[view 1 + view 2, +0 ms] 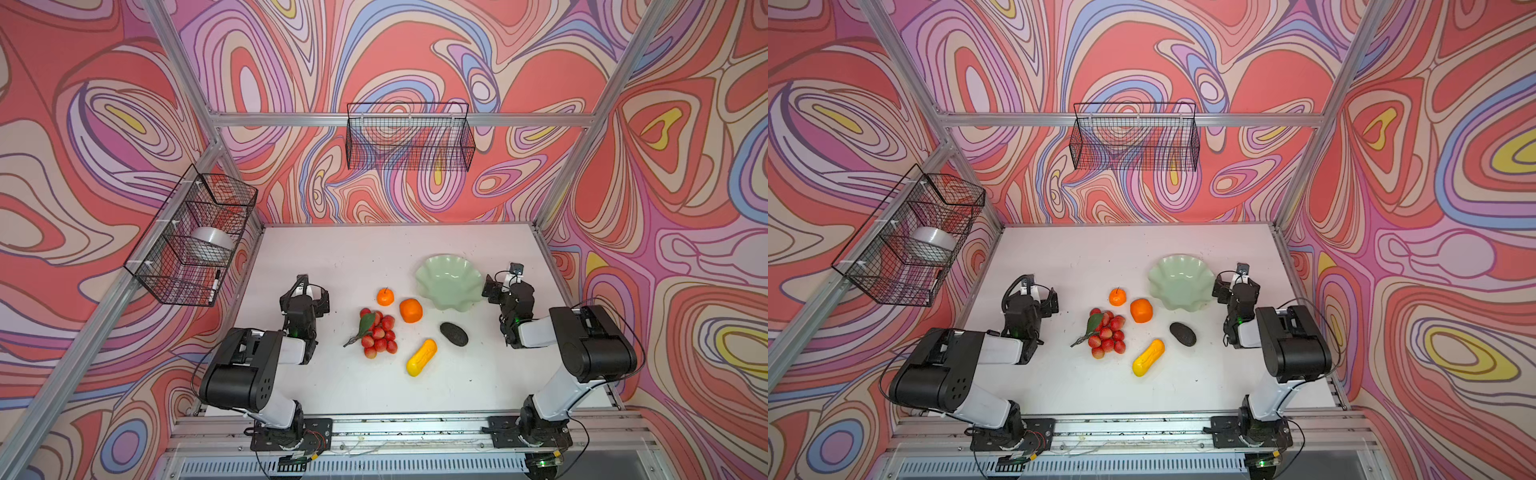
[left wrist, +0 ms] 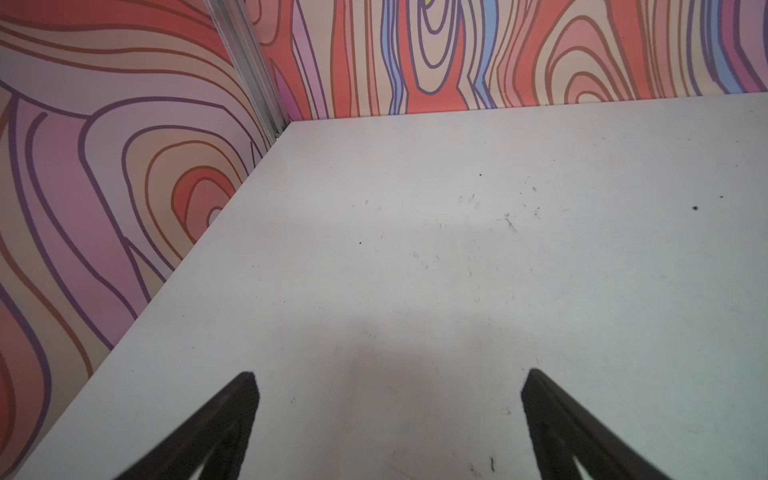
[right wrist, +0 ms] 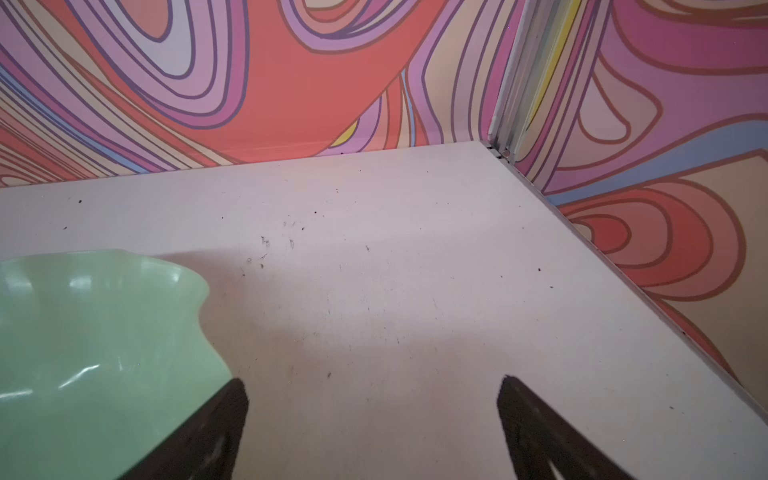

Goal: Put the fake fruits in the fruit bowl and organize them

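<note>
The pale green shiny bowl with a wavy rim [image 1: 451, 286] sits on the flat white table [image 1: 332, 257], on the right side and toward the back wall. All 5 plastic fruits lie on the table outside it.

The small orange with a little stem [image 1: 385, 296] is to the left of the bowl. The bigger round orange [image 1: 411, 310] is near it, a bit closer to the robot and close to the bowl's rim. The bunch of small red balls with a green leaf [image 1: 379, 334] lies in the middle of the table. The dark bumpy avocado [image 1: 454, 333] lies near the bowl, on the side toward the robot. The long yellow-orange fruit [image 1: 421, 357] lies tilted between the red bunch and the avocado, closest to the robot.

The left gripper [image 2: 390, 374] is over bare table to the left of the fruits. Its 2 fingers are spread wide and hold nothing.

The right gripper [image 3: 374, 380] is just beside the bowl's right edge. Its 2 fingers are spread wide too, with only table between them. I cannot tell if 1 finger touches the rim.

A black wire basket [image 1: 191, 237] on the left wall holds a plain white round bowl [image 1: 210, 243].
</note>
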`<move>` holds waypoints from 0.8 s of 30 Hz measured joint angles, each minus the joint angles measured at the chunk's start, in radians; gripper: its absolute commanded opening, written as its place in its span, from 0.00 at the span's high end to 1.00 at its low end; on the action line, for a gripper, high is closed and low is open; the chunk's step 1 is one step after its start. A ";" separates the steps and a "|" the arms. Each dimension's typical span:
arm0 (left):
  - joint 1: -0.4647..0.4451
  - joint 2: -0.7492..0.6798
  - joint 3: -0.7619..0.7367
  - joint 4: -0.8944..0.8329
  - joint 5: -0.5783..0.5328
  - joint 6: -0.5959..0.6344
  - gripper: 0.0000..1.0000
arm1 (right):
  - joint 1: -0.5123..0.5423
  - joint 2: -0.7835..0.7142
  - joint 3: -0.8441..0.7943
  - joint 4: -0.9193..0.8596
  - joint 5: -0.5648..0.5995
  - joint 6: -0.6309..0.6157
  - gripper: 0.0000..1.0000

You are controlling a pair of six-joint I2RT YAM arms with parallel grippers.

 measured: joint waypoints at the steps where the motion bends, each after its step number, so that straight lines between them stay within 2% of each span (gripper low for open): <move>1: 0.000 0.000 0.000 0.000 0.000 0.000 0.00 | 0.000 0.000 0.000 0.000 0.000 0.000 0.01; 15: 0.002 0.000 0.002 -0.005 0.002 -0.003 0.00 | 0.000 0.000 0.000 0.000 -0.004 0.000 0.02; 24: 0.046 0.000 0.029 -0.054 0.054 -0.024 0.00 | 0.000 0.000 0.000 0.000 -0.007 0.000 0.02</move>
